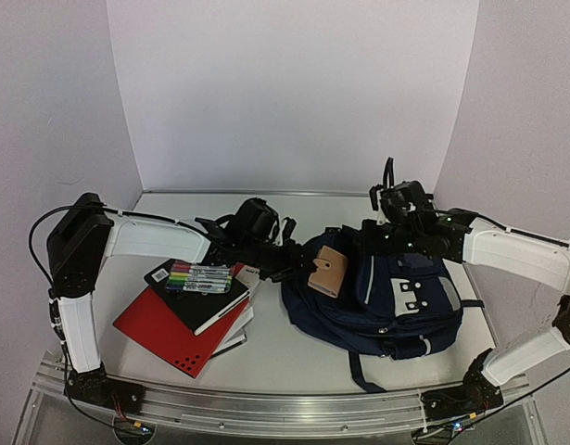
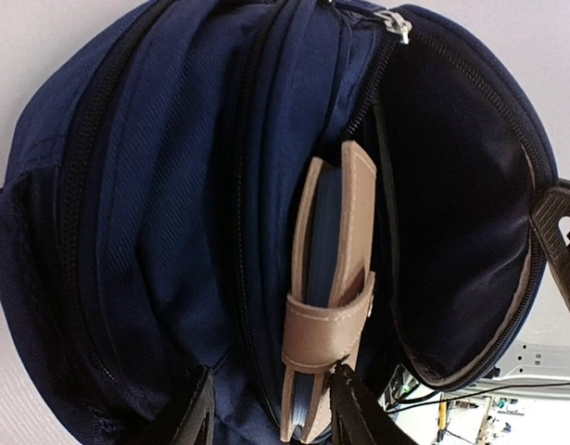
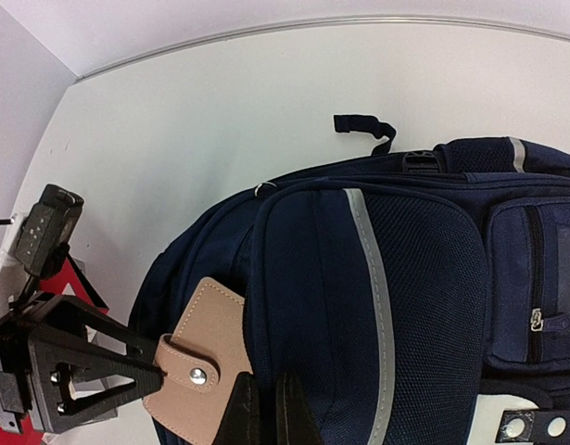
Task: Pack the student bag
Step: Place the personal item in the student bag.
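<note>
The left gripper [image 2: 276, 394] is set astride the lower end of a tan leather case [image 2: 326, 269]. One finger is seen touching the case, while a strip of navy cloth shows between the case and the other finger, so whether the case is clamped cannot be told. The case is fastened by a snap strap and shows a blue edge between its covers. It is stood on edge, partly inside the open mouth of the student bag [image 1: 400, 311]. The right gripper [image 3: 264, 415] is closed to a thin slit on the fabric at the rim of that mouth, where the flap is held raised. The print on the marker pack [image 1: 199, 277] is too small to be read. The bag is laid right of the middle of the tabletop [image 1: 294, 362], nearer the right edge, with its mouth turned toward the left edge. It is dark navy, with a pale grey stripe [image 3: 373, 278], white buckle tabs [image 3: 530, 425], a mesh front panel, a small zip pull [image 3: 537, 320] and a black carry loop [image 3: 363, 125]. Toward the near left corner, a black notebook [image 1: 210, 301] carrying the marker pack is stacked on pale books [image 1: 236, 326] and a red folder [image 1: 164, 334]. The stack lies under the left arm and apart from the bag.
</note>
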Robot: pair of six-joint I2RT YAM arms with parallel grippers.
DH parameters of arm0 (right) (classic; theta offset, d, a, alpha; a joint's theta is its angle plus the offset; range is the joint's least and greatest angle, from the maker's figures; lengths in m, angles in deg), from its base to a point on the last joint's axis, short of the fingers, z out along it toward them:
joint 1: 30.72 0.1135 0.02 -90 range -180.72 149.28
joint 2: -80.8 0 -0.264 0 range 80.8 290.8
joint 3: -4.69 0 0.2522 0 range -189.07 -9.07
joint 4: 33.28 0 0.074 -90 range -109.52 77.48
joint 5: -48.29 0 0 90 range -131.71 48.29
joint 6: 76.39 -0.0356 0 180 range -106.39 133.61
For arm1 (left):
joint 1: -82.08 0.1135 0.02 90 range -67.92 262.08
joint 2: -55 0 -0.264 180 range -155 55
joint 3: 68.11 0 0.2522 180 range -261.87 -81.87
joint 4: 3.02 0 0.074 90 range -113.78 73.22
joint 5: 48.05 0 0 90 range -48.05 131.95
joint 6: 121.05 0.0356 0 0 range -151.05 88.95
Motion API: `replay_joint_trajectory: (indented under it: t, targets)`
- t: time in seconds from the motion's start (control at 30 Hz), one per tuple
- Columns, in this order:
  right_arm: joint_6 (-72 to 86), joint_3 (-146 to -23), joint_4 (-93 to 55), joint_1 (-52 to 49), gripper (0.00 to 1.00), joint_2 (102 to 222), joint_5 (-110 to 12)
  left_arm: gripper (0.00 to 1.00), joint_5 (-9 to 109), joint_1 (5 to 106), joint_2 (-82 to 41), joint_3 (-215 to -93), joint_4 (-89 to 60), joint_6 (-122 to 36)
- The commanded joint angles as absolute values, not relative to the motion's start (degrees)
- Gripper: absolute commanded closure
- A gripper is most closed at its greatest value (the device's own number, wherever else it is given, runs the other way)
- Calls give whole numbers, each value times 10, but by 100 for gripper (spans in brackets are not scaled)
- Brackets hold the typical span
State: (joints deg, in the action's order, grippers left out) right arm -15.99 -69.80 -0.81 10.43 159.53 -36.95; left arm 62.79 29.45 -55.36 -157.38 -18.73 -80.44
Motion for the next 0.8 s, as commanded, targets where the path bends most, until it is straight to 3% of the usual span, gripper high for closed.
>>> replay_joint_trajectory:
  t: [0.0, 0.17, 0.3, 0.47, 0.77]
  targets:
    - [-159, -726, -86, 103, 100, 1594, -363, 59, 646, 280, -517, -1578, -200, -793]
    - [-157, -728, -86, 103, 100, 1595, -360, 65, 638, 267, -513, -1580, -215, -796]
    - [-158, -727, -86, 103, 100, 1596, -359, 80, 635, 259, -510, -1575, -206, -807]
    - [-160, -728, -86, 104, 100, 1597, -365, 90, 637, 247, -504, -1583, -179, -822]
    - [-174, -742, -88, 103, 100, 1594, -391, 100, 668, 239, -555, -1612, -86, -880]
